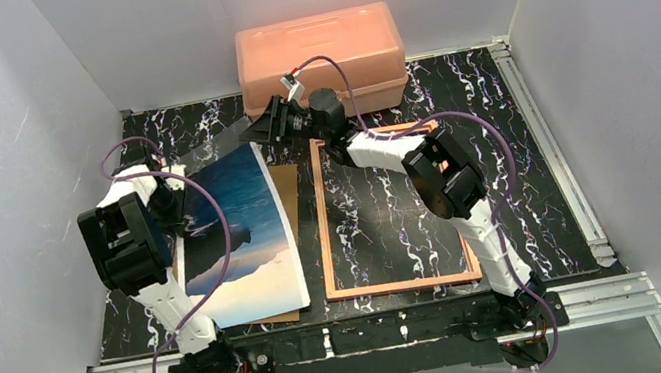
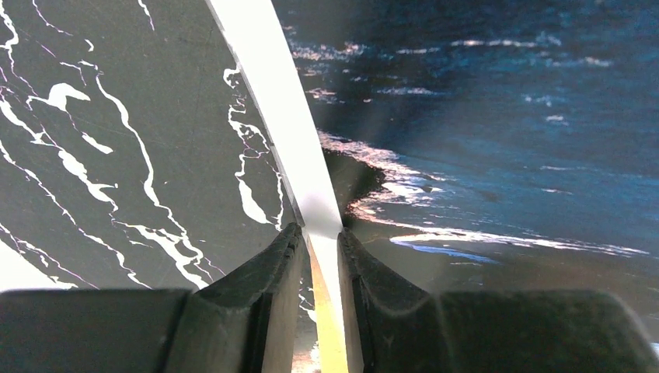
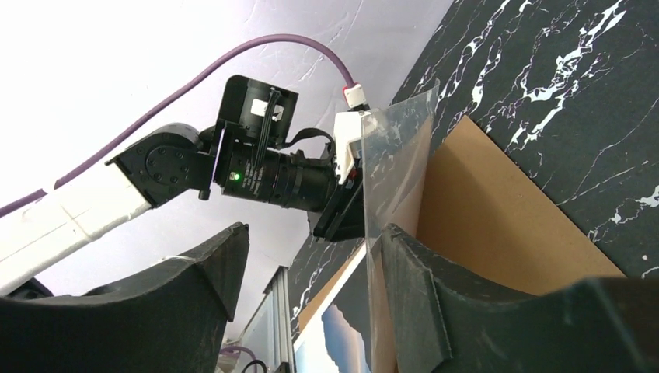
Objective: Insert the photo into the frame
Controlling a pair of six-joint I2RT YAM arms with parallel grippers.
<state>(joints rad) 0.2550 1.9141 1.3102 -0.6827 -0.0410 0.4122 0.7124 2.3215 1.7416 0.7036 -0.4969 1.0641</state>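
Step in hand: I judge this the pick-up stage. The photo (image 1: pixel 243 232) is gripped by one edge and is not yet over the frame (image 1: pixel 321 229).
Left pincer (image 2: pixel 319 233): pressed together on the photo's white margin, paper pinched between both pads.
Right pincer (image 3: pixel 311 233): spread, with a clear sheet (image 3: pixel 396 155) standing between the fingers, close to one of them. I see no clamp on it.
Photo: picture side up and bowed, its left edge held low, the rest lying on the brown backing board (image 3: pixel 482 217), just left of the frame.
Frame: flat on the bench (image 1: pixel 554 210), tan-orange side up, marble showing through the opening, nothing laid in it.
Next move: as I read it, the clear sheet must be dealt with first. Then the photo needs carrying rightward and lowering square inside the frame's border, held slack enough not to crease.
Top view alone: the whole layout, with photo and frame side by side and the salmon box (image 1: pixel 318 47) at the far edge. The clear sheet is only a faint grey shape there.
Left wrist alone: proof of the pinch on the paper edge.
Right wrist alone: the sheet upright in the gap, and the left arm (image 3: pixel 93 202) beyond it.
Unsure: whether that sheet is the frame's pane.
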